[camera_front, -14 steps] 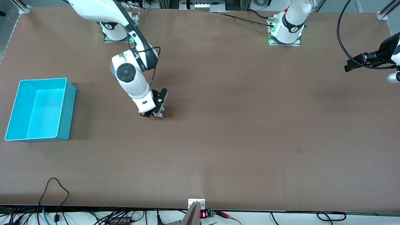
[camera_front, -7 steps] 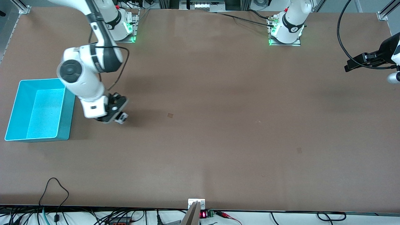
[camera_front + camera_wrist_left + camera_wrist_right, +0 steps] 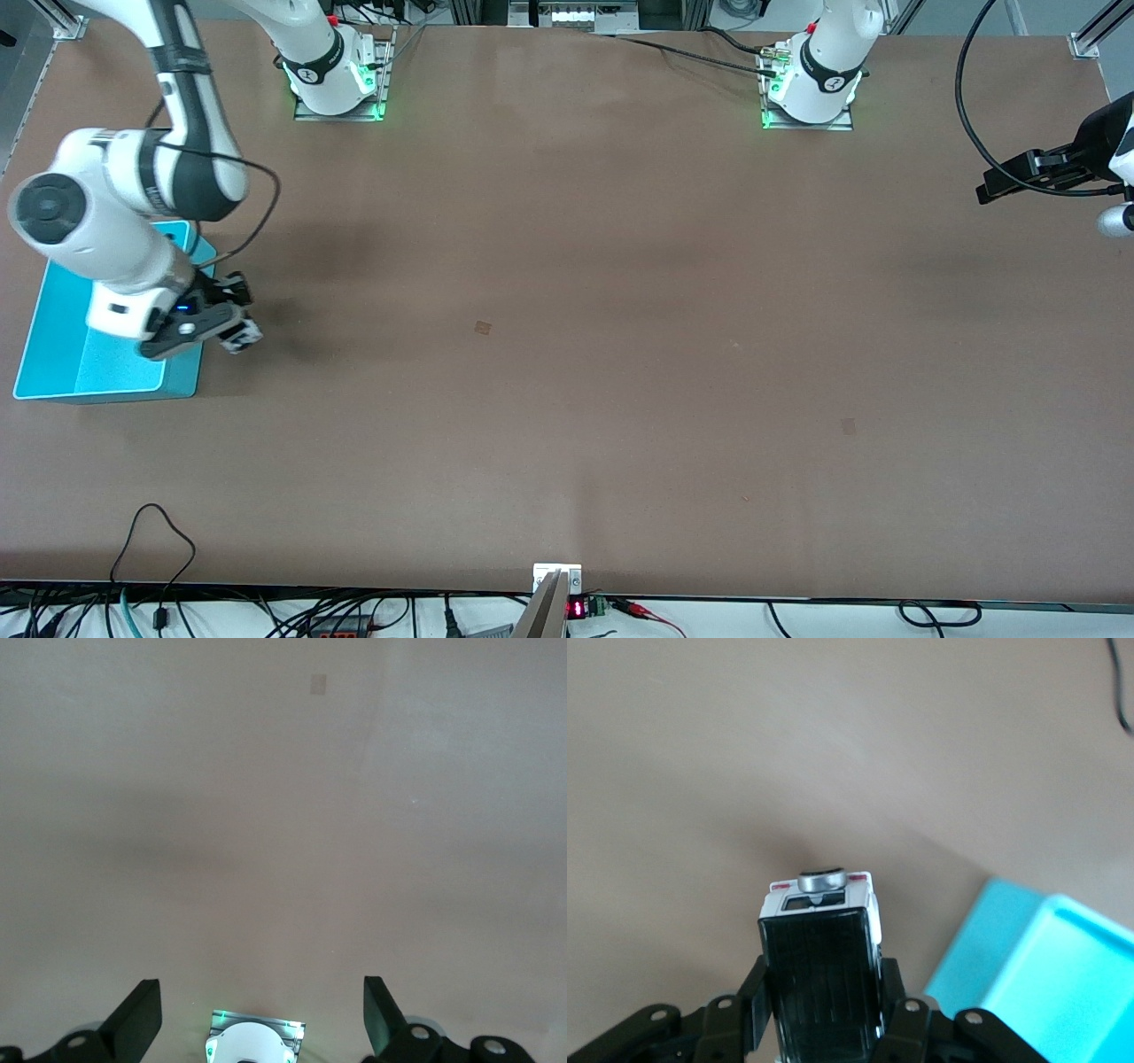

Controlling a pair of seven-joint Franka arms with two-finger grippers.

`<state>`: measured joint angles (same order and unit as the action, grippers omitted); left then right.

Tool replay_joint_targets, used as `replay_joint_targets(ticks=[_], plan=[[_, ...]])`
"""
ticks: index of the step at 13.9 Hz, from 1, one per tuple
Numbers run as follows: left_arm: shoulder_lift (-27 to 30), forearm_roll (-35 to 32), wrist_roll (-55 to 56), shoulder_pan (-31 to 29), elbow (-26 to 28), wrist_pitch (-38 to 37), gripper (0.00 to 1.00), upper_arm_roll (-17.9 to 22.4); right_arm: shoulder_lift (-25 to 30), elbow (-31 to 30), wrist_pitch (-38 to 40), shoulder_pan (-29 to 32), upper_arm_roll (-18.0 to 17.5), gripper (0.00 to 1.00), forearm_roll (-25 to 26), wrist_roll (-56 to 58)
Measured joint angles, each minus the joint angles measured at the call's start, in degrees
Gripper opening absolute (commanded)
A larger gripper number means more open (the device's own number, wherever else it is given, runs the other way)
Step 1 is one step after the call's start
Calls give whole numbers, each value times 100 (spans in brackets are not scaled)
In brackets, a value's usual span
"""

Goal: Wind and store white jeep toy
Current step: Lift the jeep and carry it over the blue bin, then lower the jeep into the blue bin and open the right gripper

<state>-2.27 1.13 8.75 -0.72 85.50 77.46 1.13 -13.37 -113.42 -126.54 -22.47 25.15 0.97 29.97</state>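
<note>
**Inspector A:** Position of the right gripper?

**Inspector B:** Raised above the brown table, just beside the turquoise bin at the right arm's end of the table. In the front view it sits over the bin's wall facing the table's middle, about halfway along it. Its fingers are clamped on the white jeep toy.

**Inspector A:** Confirm the toy's condition in the grasp.

**Inspector B:** The right wrist view shows the white jeep toy held between the two black fingers, one on each side of its body. The black rectangular roof panel faces the wrist camera. A round grey disc sits at the end pointing away from the gripper, with small red marks on either side of it. The toy is clear of the table and casts a shadow on it. It is not inside the bin; the bin's rim shows just beside it in that view.

**Inspector A:** The bin's contents?

**Inspector B:** The arm covers much of the bin. The part of the floor that shows is bare.

**Inspector A:** And the left gripper?

**Inspector B:** It waits up in the air at the left arm's end of the table. The left wrist view shows its fingers standing well apart, with nothing between them, over bare table. The left arm's base shows between them.

**Inspector A:** Anything else on the surface?

**Inspector B:** A small dark square mark near the table's middle.
</note>
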Motion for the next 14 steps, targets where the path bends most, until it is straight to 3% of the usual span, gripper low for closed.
replay_joint_targets(ticks=[5,8,14], plan=[[0,5,0,4,-1,0,100,-28,-93,-60,93,252,948,0,2,-212],[0,5,0,0,-2,0,100,-28,-226,-85,57,751,1005,0,3,-251],[0,5,0,-5,-5,0,100,-15,-915,-446,-1031,1438,1003,0,-188,-260]])
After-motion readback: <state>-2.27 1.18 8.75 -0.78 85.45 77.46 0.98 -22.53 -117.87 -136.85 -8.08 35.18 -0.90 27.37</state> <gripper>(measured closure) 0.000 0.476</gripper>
